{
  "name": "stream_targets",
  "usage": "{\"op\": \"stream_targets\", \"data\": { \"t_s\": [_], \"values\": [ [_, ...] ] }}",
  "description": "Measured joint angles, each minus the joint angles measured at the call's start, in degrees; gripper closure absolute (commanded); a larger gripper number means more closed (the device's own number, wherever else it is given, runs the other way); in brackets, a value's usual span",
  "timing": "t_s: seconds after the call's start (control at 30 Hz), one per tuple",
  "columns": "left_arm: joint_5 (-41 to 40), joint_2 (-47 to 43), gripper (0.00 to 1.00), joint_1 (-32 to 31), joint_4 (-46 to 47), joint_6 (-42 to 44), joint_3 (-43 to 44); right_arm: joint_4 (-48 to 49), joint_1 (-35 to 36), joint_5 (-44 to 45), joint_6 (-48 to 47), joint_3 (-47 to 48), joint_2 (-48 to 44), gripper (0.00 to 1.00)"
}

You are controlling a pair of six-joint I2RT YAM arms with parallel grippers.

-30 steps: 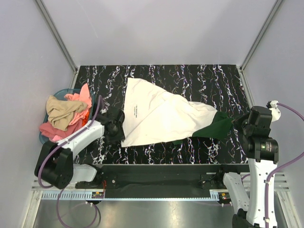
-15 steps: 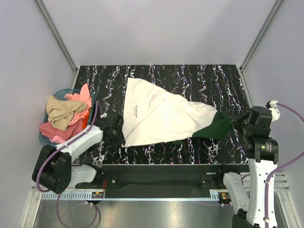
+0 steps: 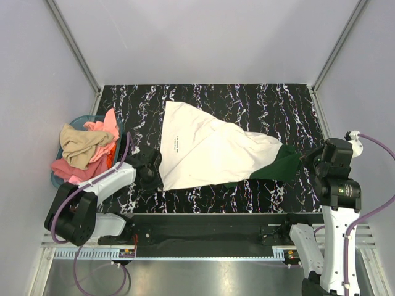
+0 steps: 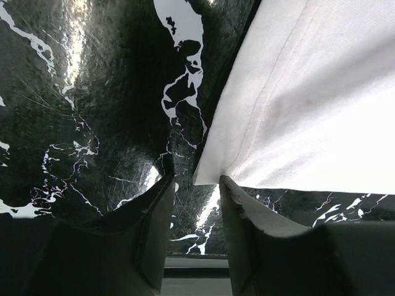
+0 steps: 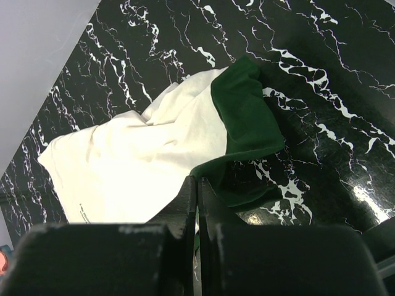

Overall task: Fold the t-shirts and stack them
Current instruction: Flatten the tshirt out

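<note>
Left wrist, left fingers point(image 4: 148, 240) low, parted astride cream t-shirt point(image 4: 308, 111) corner

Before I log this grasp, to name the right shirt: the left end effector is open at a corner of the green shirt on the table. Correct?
No. The left wrist view shows the left end effector open at a corner of the white shirt on the table, not of the green shirt.
</note>
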Motion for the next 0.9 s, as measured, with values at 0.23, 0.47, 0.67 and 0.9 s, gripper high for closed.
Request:
{"op": "stream_targets", "data": {
  "t_s": [0.23, 0.47, 0.67, 0.9],
  "values": [
    [0.4, 0.2, 0.62, 0.0, 0.8, 0.0, 0.0, 0.1, 0.0, 0.0, 0.0, -0.7, 0.0, 1.0],
    [0.6, 0.9, 0.63, 0.0, 0.9, 0.0, 0.2, 0.1, 0.0, 0.0, 0.0, -1.2, 0.0, 1.0],
    [1.3, 1.8, 0.8, 0.0, 1.4, 0.1, 0.6, 0.1, 0.0, 0.0, 0.0, -1.2, -0.1, 1.0],
    [3.1, 4.3, 1.0, 0.0, 1.9, 2.0, 2.8, 0.1, 0.0, 0.0, 0.0, -1.3, -0.1, 1.0]
  ]
}}
